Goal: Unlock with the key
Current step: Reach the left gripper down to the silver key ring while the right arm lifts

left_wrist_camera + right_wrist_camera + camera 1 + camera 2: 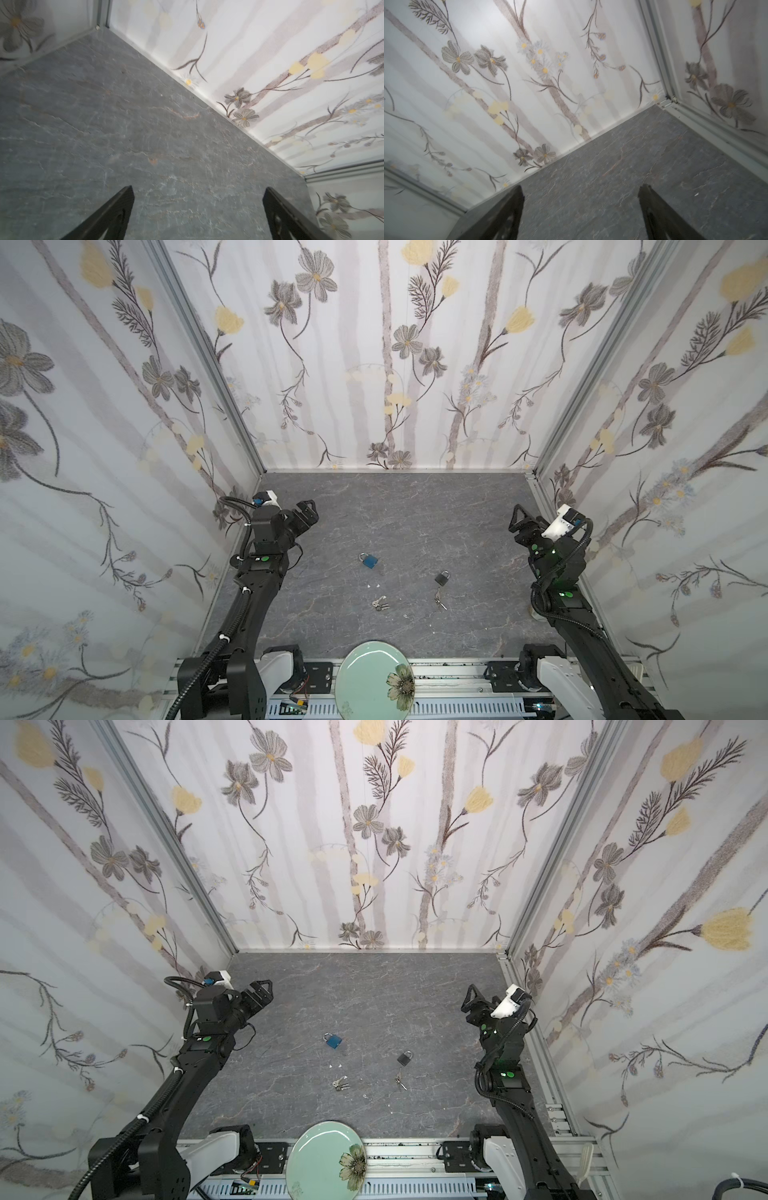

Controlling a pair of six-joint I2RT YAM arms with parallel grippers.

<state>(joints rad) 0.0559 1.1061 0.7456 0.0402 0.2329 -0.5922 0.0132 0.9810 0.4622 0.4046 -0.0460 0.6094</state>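
Observation:
In both top views a blue padlock (368, 561) (333, 1040) lies on the grey slate table, left of centre. A black padlock (441, 578) (404, 1058) lies to its right. One bunch of keys (380, 604) (340, 1085) lies loose in front of the blue padlock. A second key bunch (439, 600) (401, 1082) lies just in front of the black padlock; I cannot tell whether it is joined to it. My left gripper (307, 507) (262, 987) (198, 191) hovers open and empty at the far left. My right gripper (517, 517) (471, 996) (580, 189) hovers open and empty at the far right. Neither wrist view shows a lock or key.
A pale green plate (361, 668) (316, 1148) with a flower print overhangs the table's front edge at the middle. Small white bits (374, 585) lie between the blue padlock and the loose keys. Flowered walls close in the back and both sides.

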